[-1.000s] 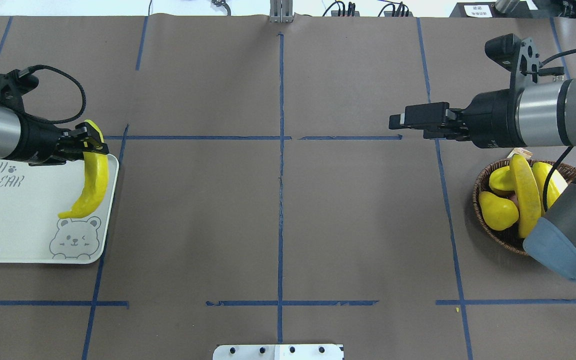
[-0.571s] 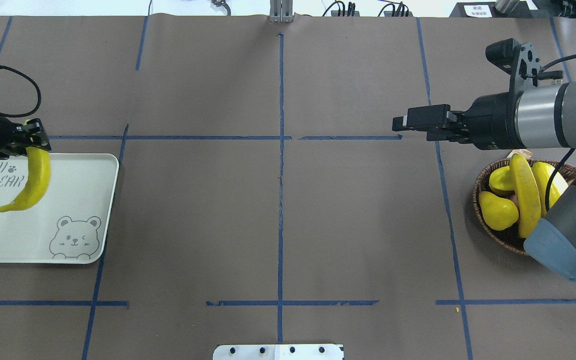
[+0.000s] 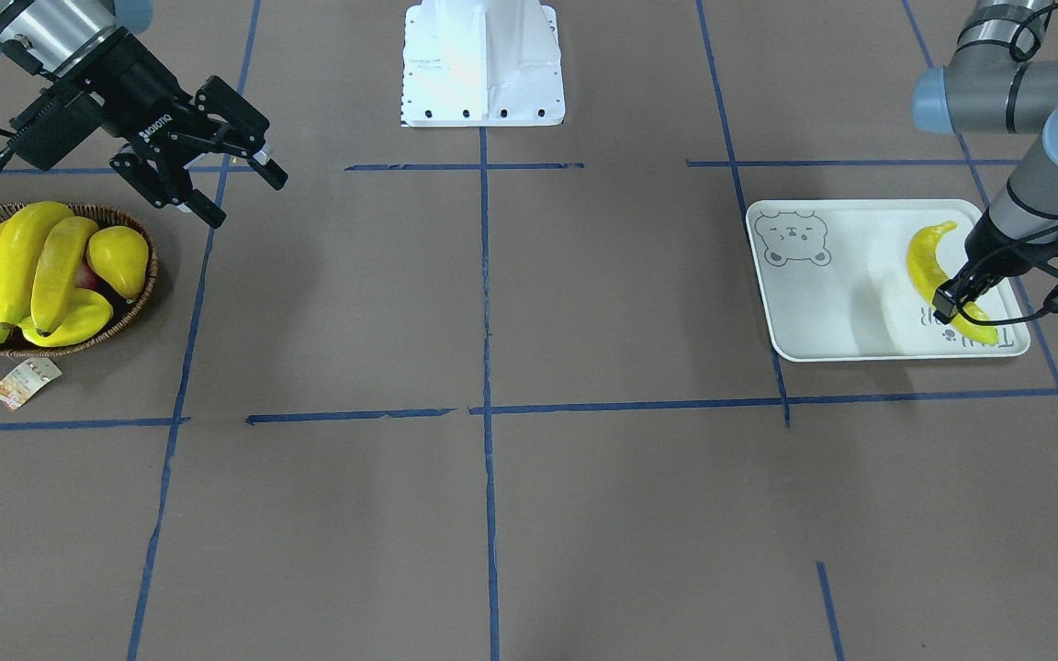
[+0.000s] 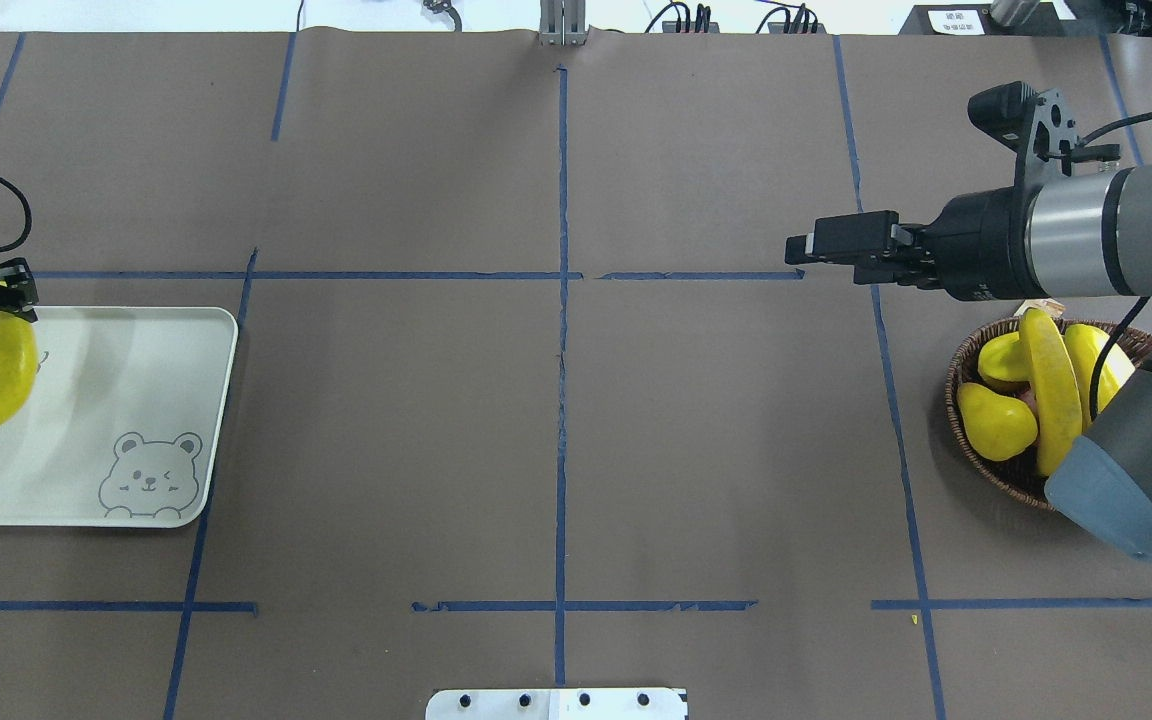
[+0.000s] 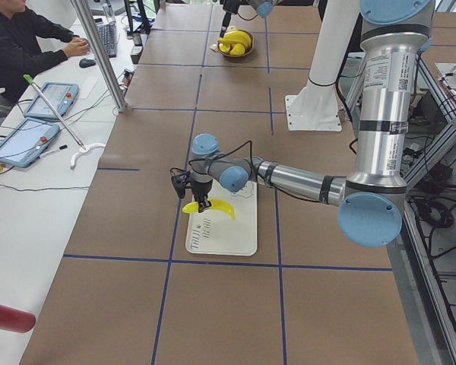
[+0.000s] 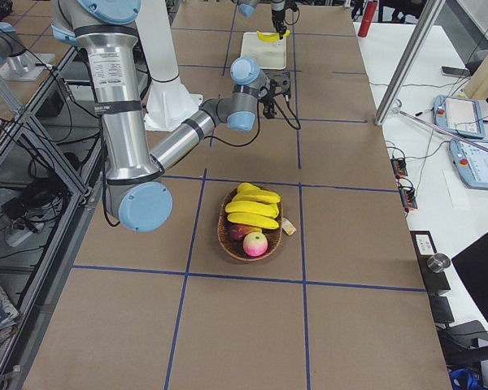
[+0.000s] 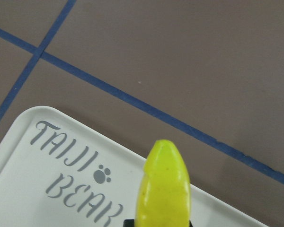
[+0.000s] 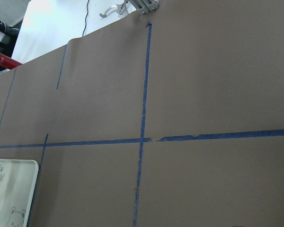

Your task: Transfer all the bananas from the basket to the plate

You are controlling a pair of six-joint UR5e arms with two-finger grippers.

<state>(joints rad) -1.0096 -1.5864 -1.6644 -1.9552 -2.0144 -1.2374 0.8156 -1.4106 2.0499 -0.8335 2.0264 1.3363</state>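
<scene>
The left gripper point(image 3: 956, 298) is clamped near the middle of a banana point(image 3: 928, 266), fingers closed across the fruit with the wrist pointing down. Read on the overhead view as a clock face, the banana's long axis runs from 12 o'clock down toward about 7 o'clock, the lower tip curving away. It hangs over the 9 o'clock side of the plate point(image 3: 850, 275), close to the grey lettering point(image 7: 75, 184). Its shadow falls apart from it on the tray, so it looks raised rather than resting, though contact cannot be ruled out. The move this calls for is probably short: lower it, then release.

The right gripper point(image 3: 247, 200) has its fingers apart and holds nothing. It hovers over bare table, with the basket point(image 3: 148, 285) at about 4 o'clock from it – the nearer arm by far for the bananas point(image 3: 24, 257) left there, which lie side by side, running roughly 12 to 6.
</scene>
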